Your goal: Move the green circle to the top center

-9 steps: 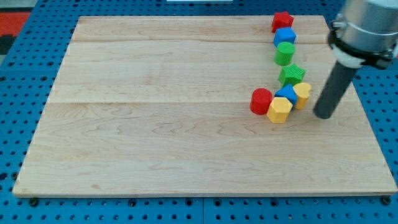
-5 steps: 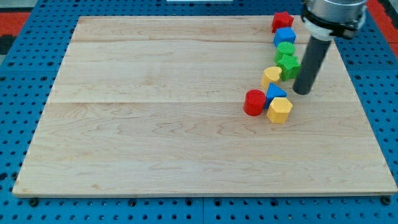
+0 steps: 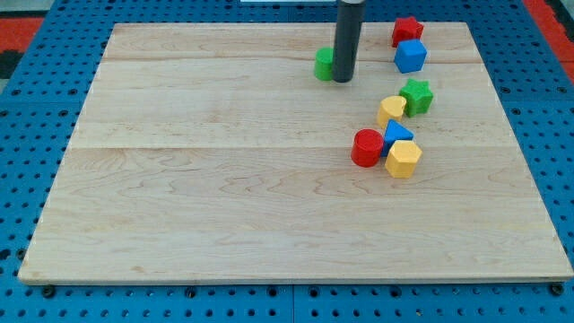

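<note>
The green circle (image 3: 324, 64) sits near the view's top, a little right of centre, on the wooden board (image 3: 224, 179). My tip (image 3: 343, 80) touches its right side, and the dark rod hides part of it. The other blocks lie to the view's right: a red star (image 3: 407, 30), a blue cube (image 3: 410, 56), a green star (image 3: 416, 95), a yellow heart (image 3: 391, 110), a blue triangle (image 3: 398, 134), a red cylinder (image 3: 367, 148) and a yellow hexagon (image 3: 403, 159).
The board rests on a blue pegboard (image 3: 27, 135) that surrounds it on all sides. The board's top edge lies just above the green circle.
My tip moved up and to the view's left, pushing the green circle from the column of blocks at the right to the top centre. The green star shifted slightly.
</note>
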### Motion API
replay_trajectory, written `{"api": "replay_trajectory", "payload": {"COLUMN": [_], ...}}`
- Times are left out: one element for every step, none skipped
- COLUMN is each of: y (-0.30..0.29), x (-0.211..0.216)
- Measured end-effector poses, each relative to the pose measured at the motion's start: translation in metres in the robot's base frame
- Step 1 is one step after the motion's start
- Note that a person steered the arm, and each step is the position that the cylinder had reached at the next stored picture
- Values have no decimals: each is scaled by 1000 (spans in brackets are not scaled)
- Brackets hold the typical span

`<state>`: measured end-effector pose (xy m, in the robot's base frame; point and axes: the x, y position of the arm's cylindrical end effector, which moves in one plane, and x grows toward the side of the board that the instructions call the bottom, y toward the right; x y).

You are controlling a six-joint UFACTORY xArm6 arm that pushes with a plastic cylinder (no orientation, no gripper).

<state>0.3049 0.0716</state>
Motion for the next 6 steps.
{"api": "replay_trajectory", "payload": {"y": [-30, -43, -33, -30, -50, -22], "x": [-36, -64, -43, 13, 122, 223]}}
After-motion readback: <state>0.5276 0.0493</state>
